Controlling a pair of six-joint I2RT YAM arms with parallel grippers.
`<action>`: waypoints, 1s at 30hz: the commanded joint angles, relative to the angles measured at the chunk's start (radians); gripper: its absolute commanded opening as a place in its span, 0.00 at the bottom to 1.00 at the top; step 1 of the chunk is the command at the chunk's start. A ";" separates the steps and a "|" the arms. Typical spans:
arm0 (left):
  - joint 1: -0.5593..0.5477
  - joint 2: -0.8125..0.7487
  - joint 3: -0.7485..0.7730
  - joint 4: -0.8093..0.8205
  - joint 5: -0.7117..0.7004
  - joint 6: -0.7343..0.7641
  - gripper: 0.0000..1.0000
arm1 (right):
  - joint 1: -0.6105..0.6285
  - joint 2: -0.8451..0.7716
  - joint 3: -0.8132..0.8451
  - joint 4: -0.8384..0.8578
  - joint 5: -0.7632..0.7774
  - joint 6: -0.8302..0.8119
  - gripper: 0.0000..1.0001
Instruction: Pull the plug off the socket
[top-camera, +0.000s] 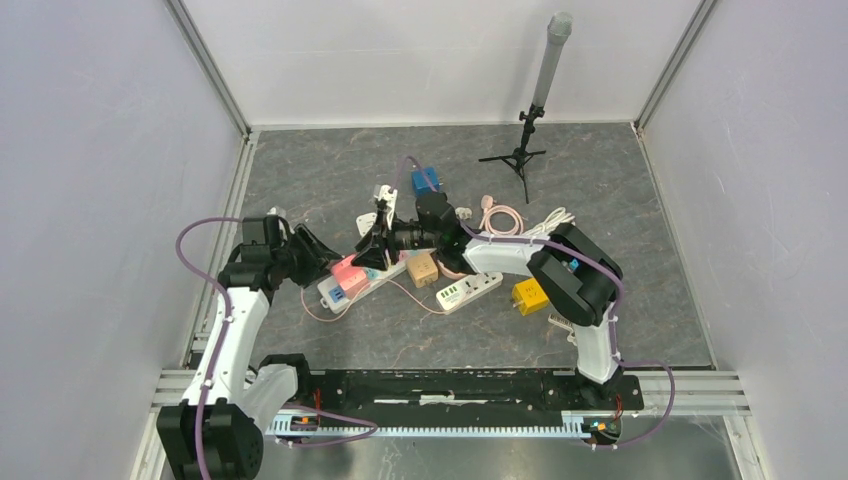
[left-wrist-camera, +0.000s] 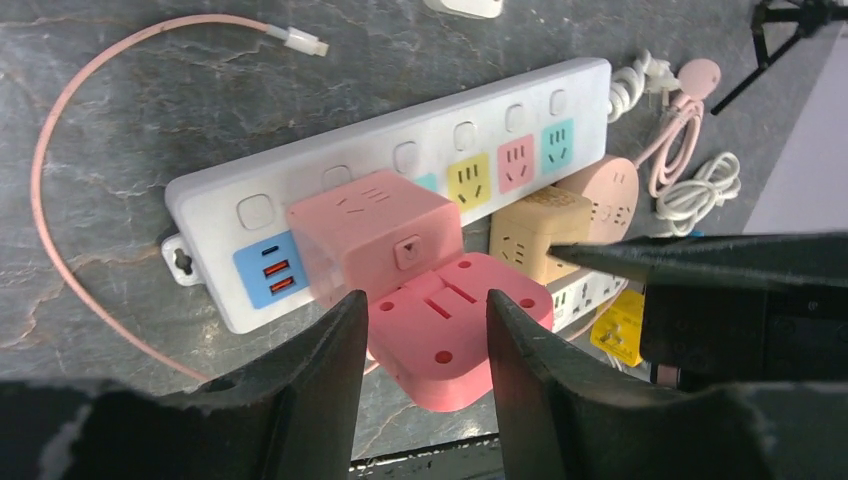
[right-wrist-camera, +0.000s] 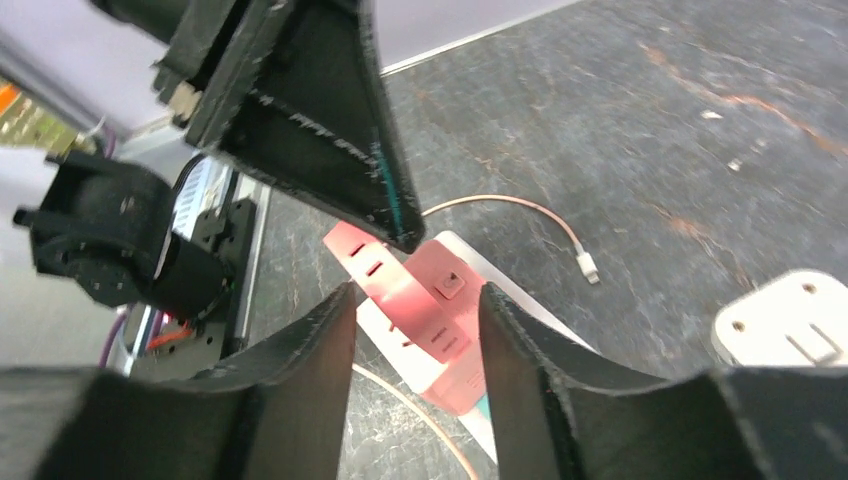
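Left gripper (left-wrist-camera: 422, 305): jaws spread, one finger on each side of the pink plug (left-wrist-camera: 375, 235); no firm contact visible.
Right gripper (right-wrist-camera: 415, 292): also spread, poised over the same plug from the opposite side, holding nothing.
Pink plug: seated in the white power strip (left-wrist-camera: 420, 140), near its USB end.
Power strip: slantwise on the table (top-camera: 640, 200), nearer the left edge than the right.
Done: only the approach, I judge.
Left: pinch the plug, steady the strip, pull free.

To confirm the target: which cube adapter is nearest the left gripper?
The pink adapter, sitting on the long white strip; the tan cube and yellow cube lie farther.
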 joint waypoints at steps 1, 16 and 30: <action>0.006 -0.028 0.007 0.051 0.106 0.076 0.53 | 0.003 -0.118 -0.059 0.019 0.228 0.137 0.56; 0.006 -0.064 -0.019 0.006 0.145 0.129 0.43 | 0.121 -0.211 -0.271 0.085 0.582 0.948 0.66; 0.006 -0.060 -0.021 -0.030 0.185 0.128 0.29 | 0.189 -0.252 -0.402 0.205 0.809 1.206 0.69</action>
